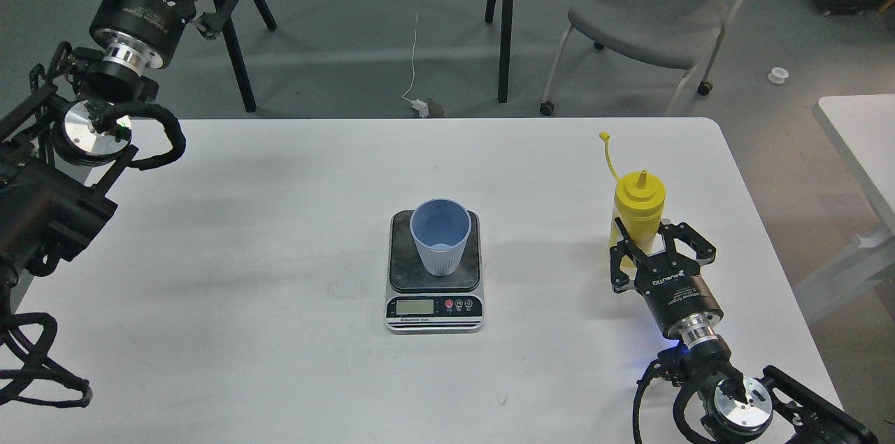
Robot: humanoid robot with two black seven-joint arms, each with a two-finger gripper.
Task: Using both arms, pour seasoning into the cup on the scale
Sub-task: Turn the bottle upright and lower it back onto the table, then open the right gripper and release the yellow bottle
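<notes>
The yellow seasoning bottle (pixel 638 201) is held upright above the white table, right of the scale, with its cap strap sticking up. My right gripper (pixel 642 240) is closed around its lower body, a finger on each side. The pale blue cup (pixel 440 235) stands upright on the scale's (pixel 433 307) dark plate at the table's middle. My left gripper (pixel 221 5) is open and empty, raised beyond the table's far left corner.
The white table (pixel 280 234) carries the scale and cup. A grey chair (pixel 643 17) and black table legs (pixel 506 17) stand on the floor behind it. Another white table's edge (pixel 860 129) is at the right.
</notes>
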